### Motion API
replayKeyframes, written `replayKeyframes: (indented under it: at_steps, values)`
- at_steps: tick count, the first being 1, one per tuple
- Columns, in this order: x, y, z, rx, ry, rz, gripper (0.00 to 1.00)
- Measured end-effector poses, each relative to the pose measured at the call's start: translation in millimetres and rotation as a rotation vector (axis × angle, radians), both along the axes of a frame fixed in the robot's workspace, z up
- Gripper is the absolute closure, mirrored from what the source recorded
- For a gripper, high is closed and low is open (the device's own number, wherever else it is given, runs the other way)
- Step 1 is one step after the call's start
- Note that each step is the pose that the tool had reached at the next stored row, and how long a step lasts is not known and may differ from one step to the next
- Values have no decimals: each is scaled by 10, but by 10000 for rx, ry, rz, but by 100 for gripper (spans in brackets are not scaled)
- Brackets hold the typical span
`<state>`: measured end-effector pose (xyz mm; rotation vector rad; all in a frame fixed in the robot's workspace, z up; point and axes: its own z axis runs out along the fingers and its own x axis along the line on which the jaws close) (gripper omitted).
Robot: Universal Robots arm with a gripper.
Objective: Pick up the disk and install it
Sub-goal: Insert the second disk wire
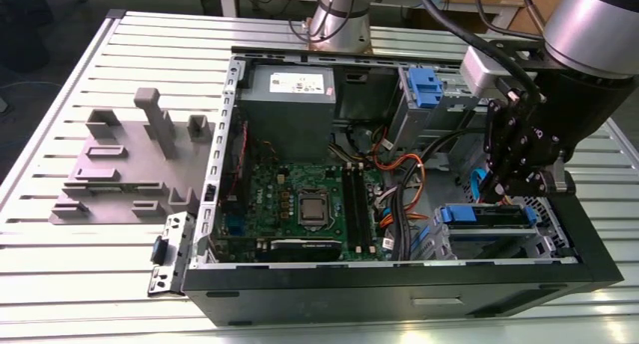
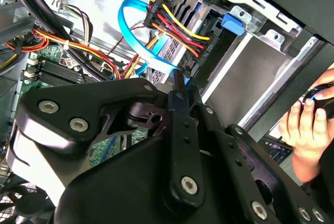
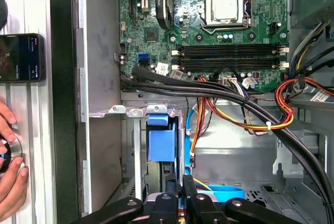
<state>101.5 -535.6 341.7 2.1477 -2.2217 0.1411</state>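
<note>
- The gripper [image 1: 521, 181] hangs over the open computer case [image 1: 399, 284], toward its 4 o'clock corner; its fingers look closed on something thin.
- The disk [image 1: 486, 215], blue-railed, sits in the drive bay just below the gripper.

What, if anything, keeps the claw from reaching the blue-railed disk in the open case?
Probably nothing. The claw hangs right over the disk in the open computer case, and the cables lie beside it, toward the exterior view's left.

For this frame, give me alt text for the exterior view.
A black claw on a robot arm reaches into an open computer case, just above a blue-railed drive bay at the exterior view's right. A grey slotted holder block sits on the slatted table beside it.
</note>
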Motion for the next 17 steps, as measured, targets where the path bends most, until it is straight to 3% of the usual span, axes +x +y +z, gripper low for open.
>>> replayKeyframes:
  at_steps: [5, 9, 17]
  values:
    - [0, -5, -2, 14, -12, 1, 84]
    - [-8, -31, -10, 248, -55, 0, 84]
    - [-11, -148, -26, 357, -183, 1, 84]
